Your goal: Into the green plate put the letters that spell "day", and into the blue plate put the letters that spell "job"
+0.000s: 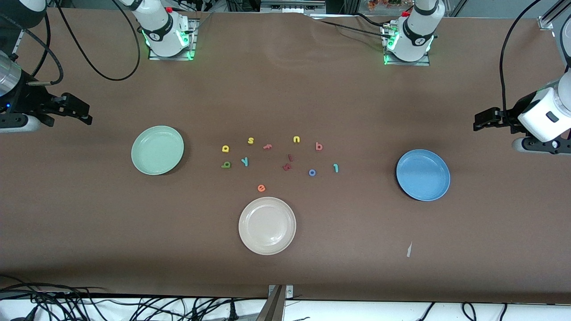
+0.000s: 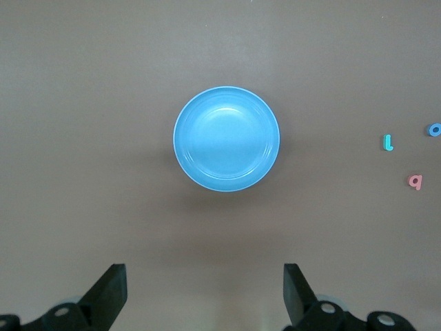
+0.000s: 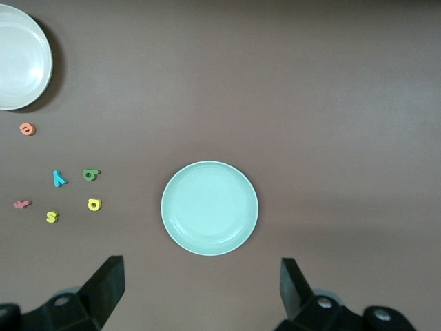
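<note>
The green plate lies empty toward the right arm's end, the blue plate empty toward the left arm's end. Between them on the table lie the yellow letter, olive letter and teal y, then the coral b, blue o and teal l. My right gripper hangs open over bare table beside the green plate. My left gripper hangs open beside the blue plate. Both hold nothing.
A cream-white plate sits nearer the front camera than the letters. Among the letters lie a yellow s, a yellow u, an orange e and dark red letters. A scrap of paper lies near the front edge.
</note>
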